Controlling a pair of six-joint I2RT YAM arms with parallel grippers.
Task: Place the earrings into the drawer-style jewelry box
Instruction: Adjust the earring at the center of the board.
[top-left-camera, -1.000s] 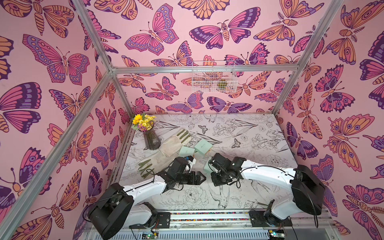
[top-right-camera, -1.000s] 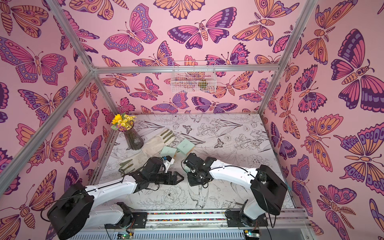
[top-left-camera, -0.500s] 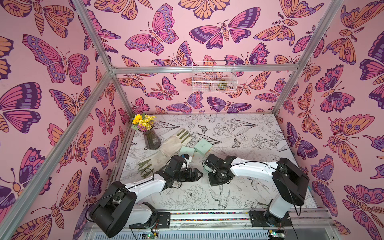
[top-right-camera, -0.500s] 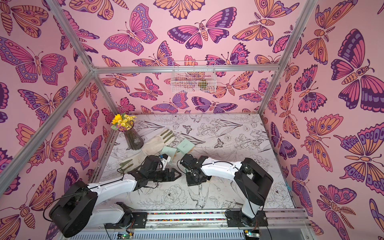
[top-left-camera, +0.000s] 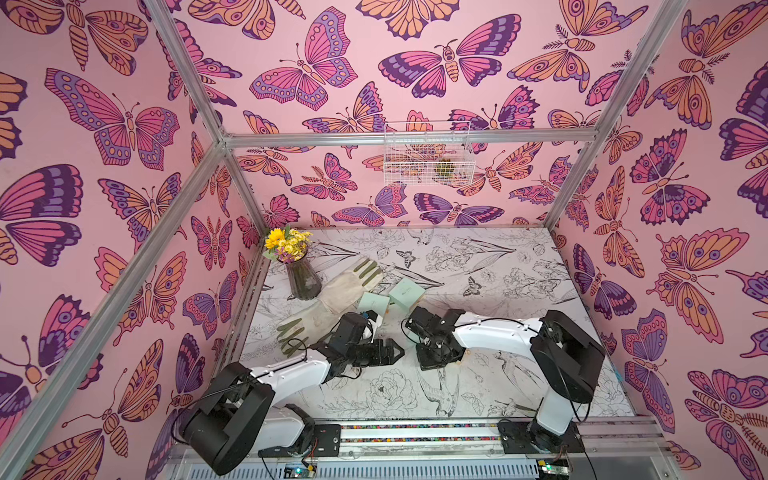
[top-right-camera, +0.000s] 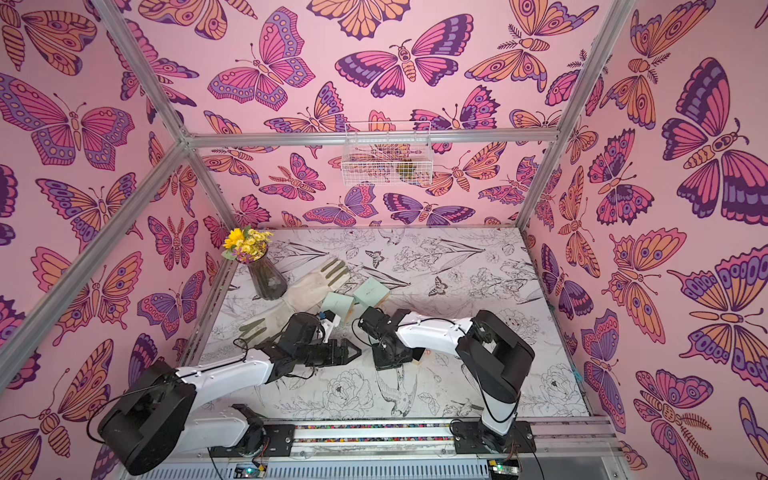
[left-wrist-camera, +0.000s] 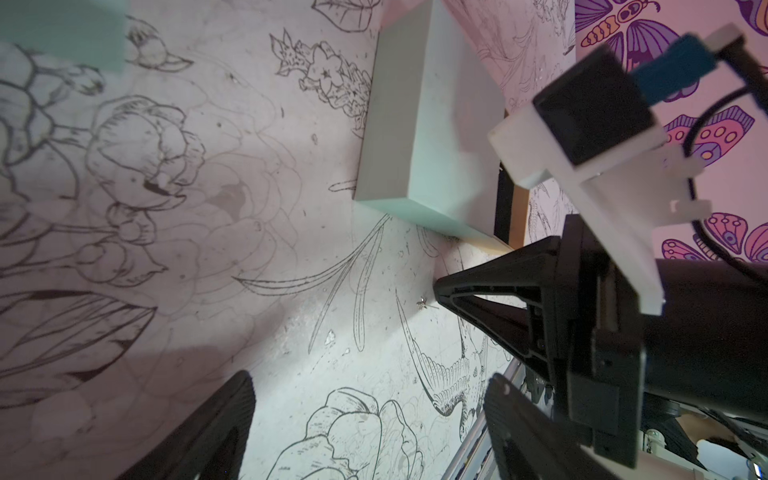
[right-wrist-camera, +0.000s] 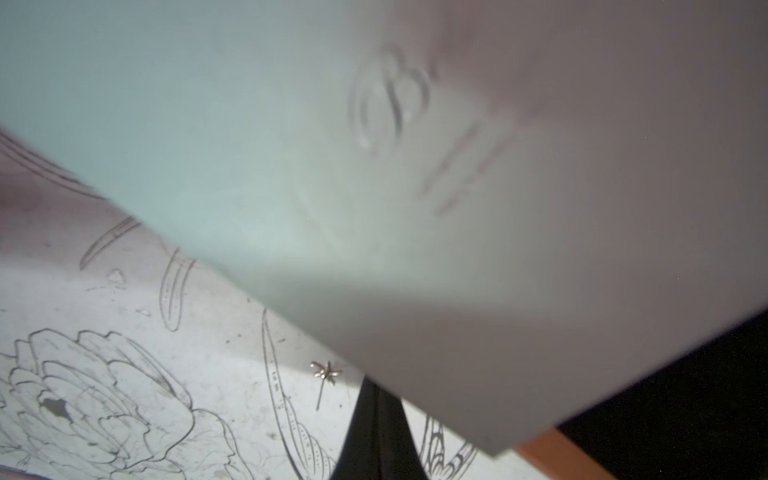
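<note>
Your right fingers (left-wrist-camera: 440, 291) are pressed together with nothing seen between them, tip down low at the surface (left-wrist-camera: 249, 249). One earring (left-wrist-camera: 423, 304) lies on the surface just beside that tip. In the right wrist view the earring (right-wrist-camera: 326, 373) is a small gold-toned stud with a thin post. A sliver of bare surface separates it from the dark finger wedge, so it's not pinched.

The jewelry box (left-wrist-camera: 428, 137) is mint green and sits on the surface close by your right wrist, near the earring but not touching it. Its drawer (left-wrist-camera: 510, 208) pokes out at one end, with a tan edge and a dark inside. The right wrist view is mostly filled by the box's blurred top. In both top views your right arm hides nearly all of it.

Your left fingers (left-wrist-camera: 370, 386) are spread wide and hold nothing. They point toward the right fingers, near but apart.

Behind both arms, two more mint boxes (top-left-camera: 372, 305) sit side by side. Next to them are a pair of gloves (top-left-camera: 345, 286) and a vase (top-left-camera: 303, 279) of yellow flowers, at the back left.
</note>
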